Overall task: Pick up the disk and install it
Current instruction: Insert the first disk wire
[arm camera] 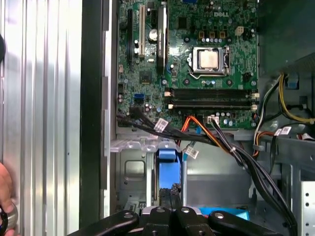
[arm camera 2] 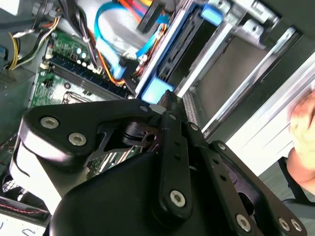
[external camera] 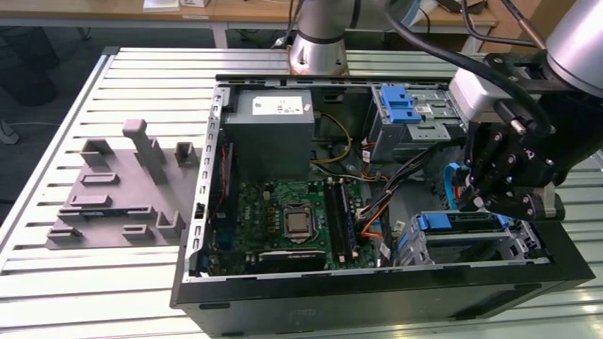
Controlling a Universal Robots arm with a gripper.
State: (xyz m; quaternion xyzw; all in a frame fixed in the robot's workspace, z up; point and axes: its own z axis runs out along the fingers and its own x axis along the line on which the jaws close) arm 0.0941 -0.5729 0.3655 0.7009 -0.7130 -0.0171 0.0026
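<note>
Exterior view first: the open computer case (external camera: 377,300) lies on its side on the slatted tabletop (external camera: 94,282). The black gripper (external camera: 479,206) hangs over the corner of the case nearest the exterior view's right. The disk (external camera: 467,224) sits in the metal drive cage (external camera: 516,248) in that corner, its blue frame facing the motherboard (external camera: 282,219). The cage is hemmed in by the case's near wall and its side wall. On its open side a bundle of black and orange cables (external camera: 377,205) runs close along the edge, and a blue cable (external camera: 450,185) loops just beside the gripper. In the first wrist view the fingers (arm camera: 165,196) are drawn together, their tips at the lower edge of the disk's blue frame; I cannot tell whether they touch it. Over the motherboard the room is open, bounded at the far end by the grey power supply (external camera: 273,131). To the exterior view's left a grey moulded fixture (external camera: 123,191) stands right beside the case, with bare slats on its other sides. A person's hand (arm camera: 4,196) rests at the tabletop's edge in the first wrist view.
</note>
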